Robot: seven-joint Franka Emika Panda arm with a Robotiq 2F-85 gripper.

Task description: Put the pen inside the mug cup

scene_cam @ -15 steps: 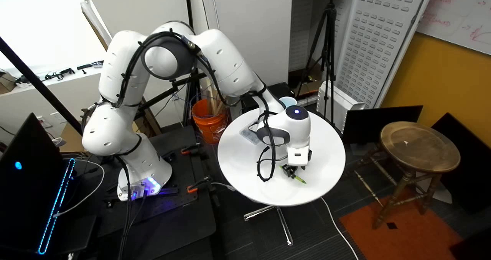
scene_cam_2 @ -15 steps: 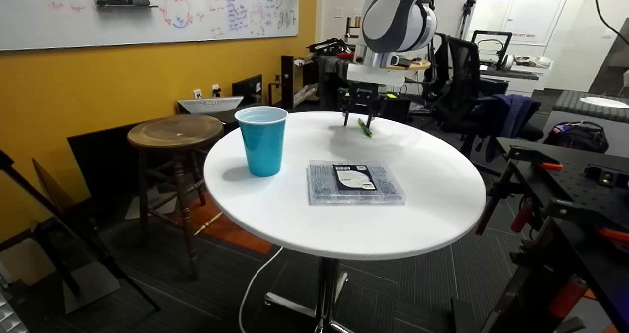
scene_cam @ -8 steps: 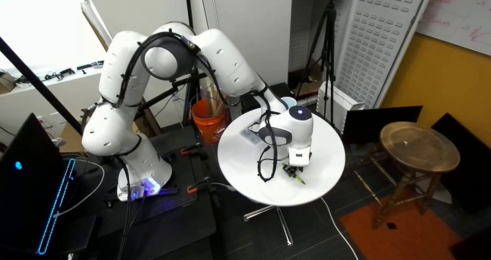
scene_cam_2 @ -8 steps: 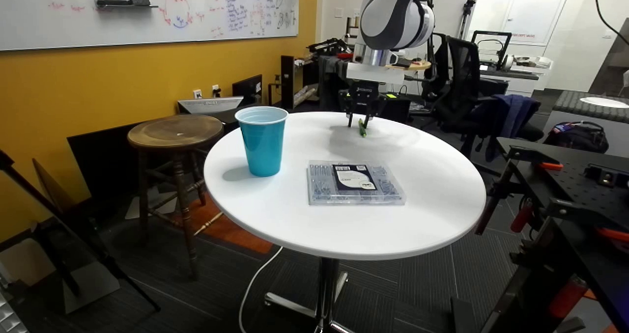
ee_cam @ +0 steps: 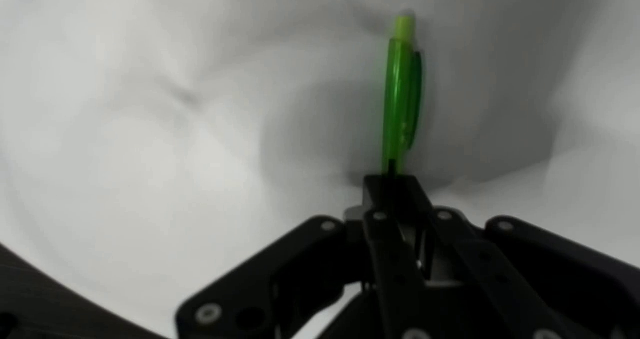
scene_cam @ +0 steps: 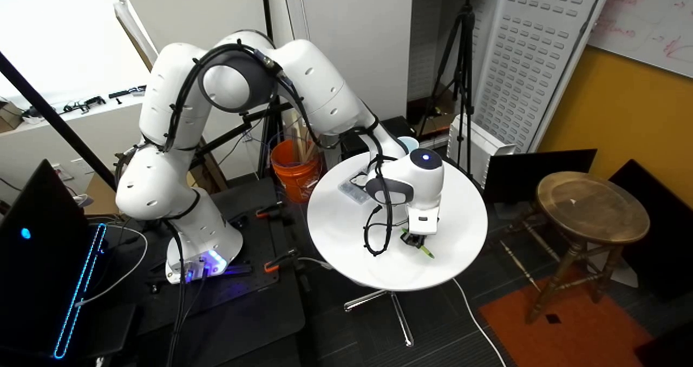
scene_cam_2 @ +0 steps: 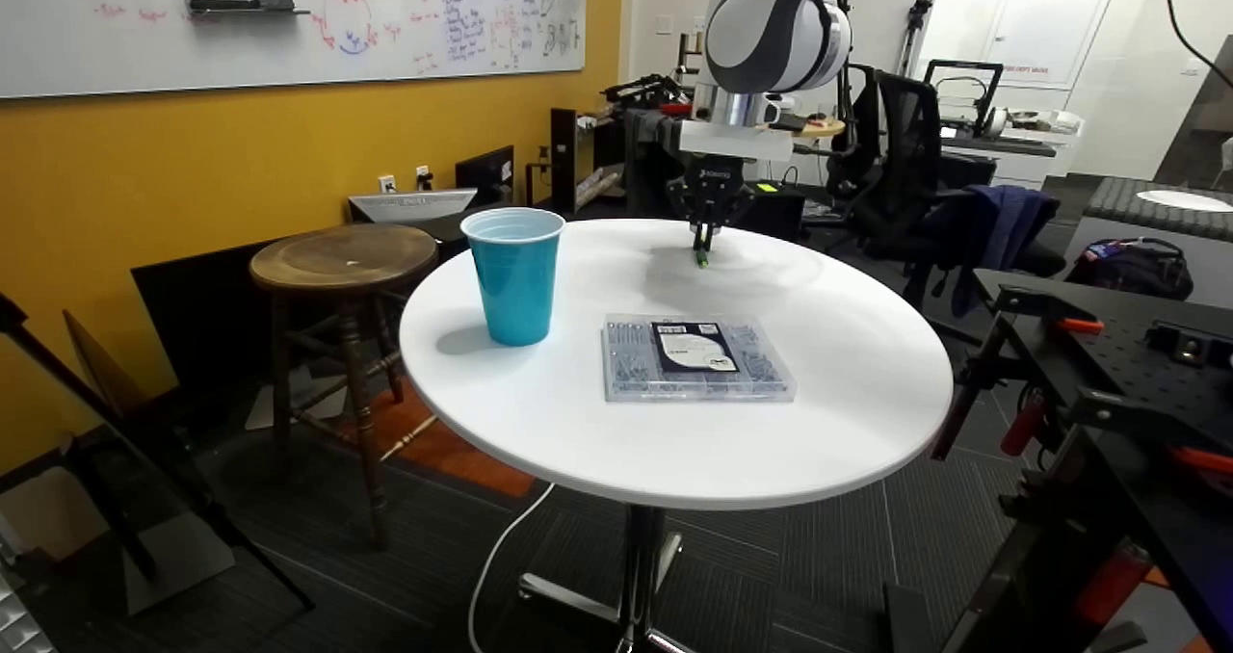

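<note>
The gripper (ee_cam: 392, 181) is clenched on the green pen (ee_cam: 399, 99), its two dark fingers (ee_cam: 416, 196) drawn together on either side of the barrel. In the wrist view, the end that carries the darker clip and a paler, yellow-green end piece extends beyond the fingertips; the barrel below this point is hidden by the gripper. In an exterior view, the pen (scene_cam: 427, 251) shows on both sides of the gripper, so that the hold falls between its two ends. In both exterior views the gripper points downward, and the pen lies low over the round white table (scene_cam_2: 771, 451); whether the two touch cannot be judged. The cup (scene_cam_2: 518, 277), blue-green outside and paler within, stands upright on the table, well apart from the pen; in an exterior view only its upper part shows past the white arm (scene_cam: 319, 85). A clear plastic case (scene_cam_2: 674, 393) with a dark label (scene_cam_2: 694, 345) lies flat on the table, near the cup but apart from it. A wooden stool (scene_cam: 593, 207) and an orange bucket (scene_cam: 292, 182) stand near the table on different sides. In the background, a whiteboard (scene_cam_2: 289, 56) carries handwriting.
</note>
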